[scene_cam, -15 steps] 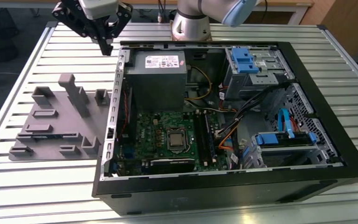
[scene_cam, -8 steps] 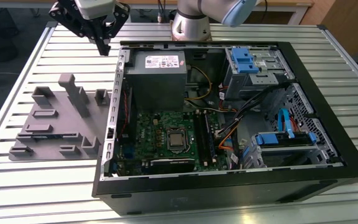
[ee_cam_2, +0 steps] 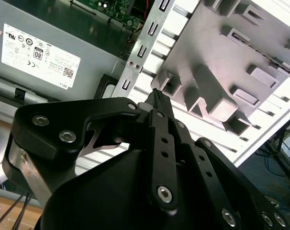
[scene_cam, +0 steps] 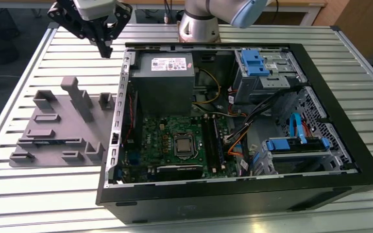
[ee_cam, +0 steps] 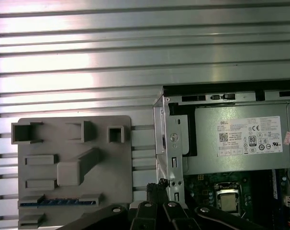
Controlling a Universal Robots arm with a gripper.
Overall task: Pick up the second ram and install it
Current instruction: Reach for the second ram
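Black claw (scene_cam: 107,50) (closed tight, apparently empty) hangs above the slatted table (scene_cam: 37,58), near the gray tray (scene_cam: 47,127).

The arm (scene_cam: 198,22) stands at twelve o'clock in the exterior view and reaches across toward eleven o'clock, where its black hand (scene_cam: 106,48) hangs empty, fingers (ee_cam_2: 159,129) pressed together with their tips pointing toward six o'clock.

The second ram (ee_cam: 56,202) is a long, thin stick standing on its long edge in a slot of the gray tray (ee_cam: 111,172), between low blocks near one tray border; its upper edge shows bluish-green, untouched
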